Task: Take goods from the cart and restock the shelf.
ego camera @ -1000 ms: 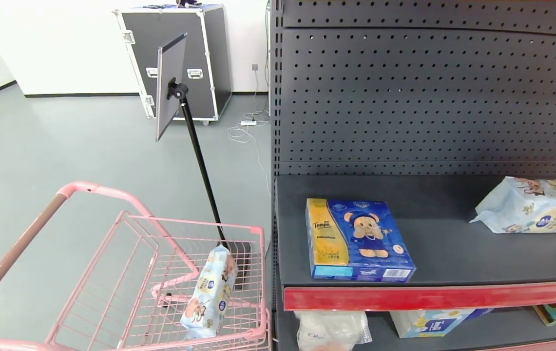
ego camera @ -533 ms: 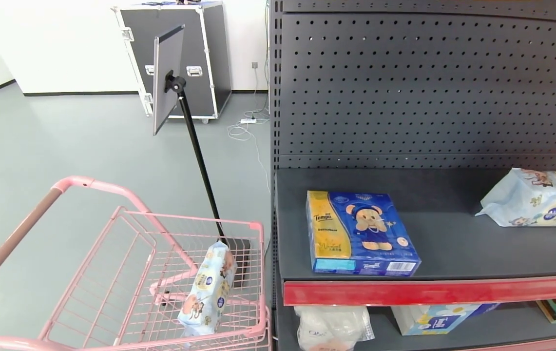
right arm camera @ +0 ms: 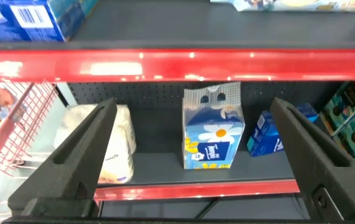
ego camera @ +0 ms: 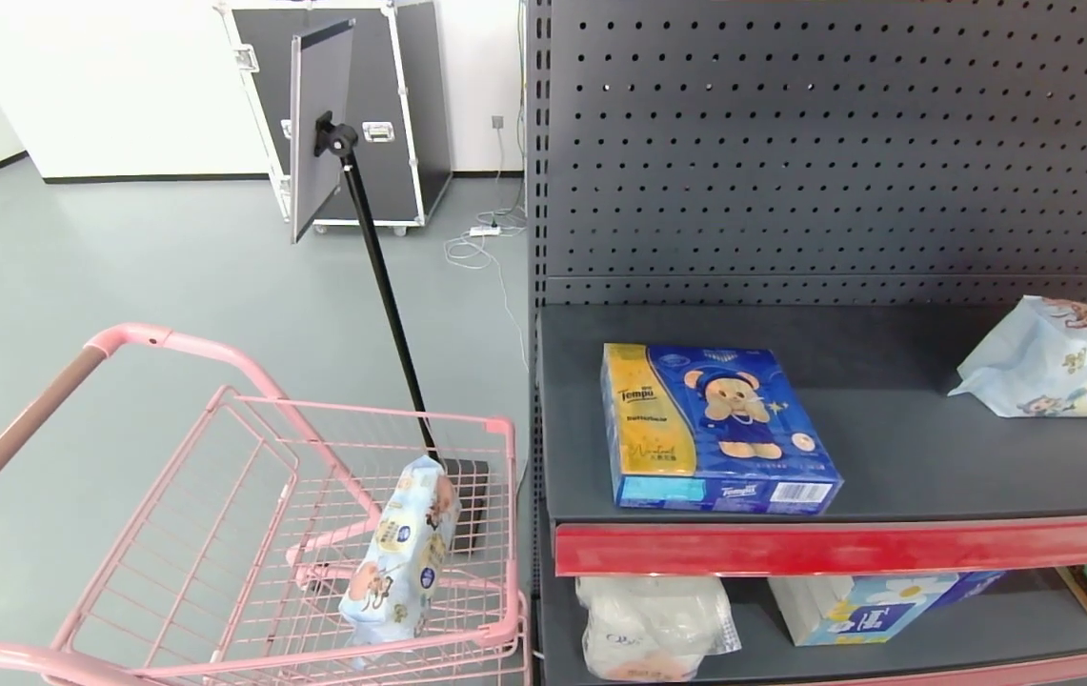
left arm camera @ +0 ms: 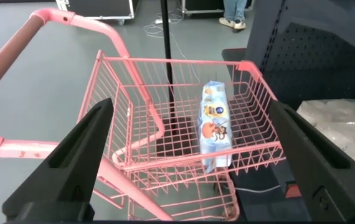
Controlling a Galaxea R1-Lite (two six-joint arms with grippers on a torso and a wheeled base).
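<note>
Grey floor [ego camera: 124, 267], pink cart [ego camera: 508, 514] beside dark shelf [ego camera: 895, 457]; left pincer [left arm camera: 187, 171] and right pincer [right arm camera: 190, 162] gape wide

There were two pale packs [ego camera: 399, 553] [ego camera: 1067, 362], one in the one cart [ego camera: 138, 334] ahead of the left gripper [left arm camera: 190, 104] and one above the right gripper [right arm camera: 193, 102], plus one bear pack [ego camera: 719, 429], one white bag [right arm camera: 118, 146] and one flowered box [right arm camera: 213, 130].

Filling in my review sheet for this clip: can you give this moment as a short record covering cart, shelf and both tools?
to stock: one pale blue pack lying in the pink cart
stocked: blue box flat on the shelf, second pack farther right
below: white bag, tissue box
arms: left tool open, empty, over the cart; right tool open, empty, facing the lower level
</note>
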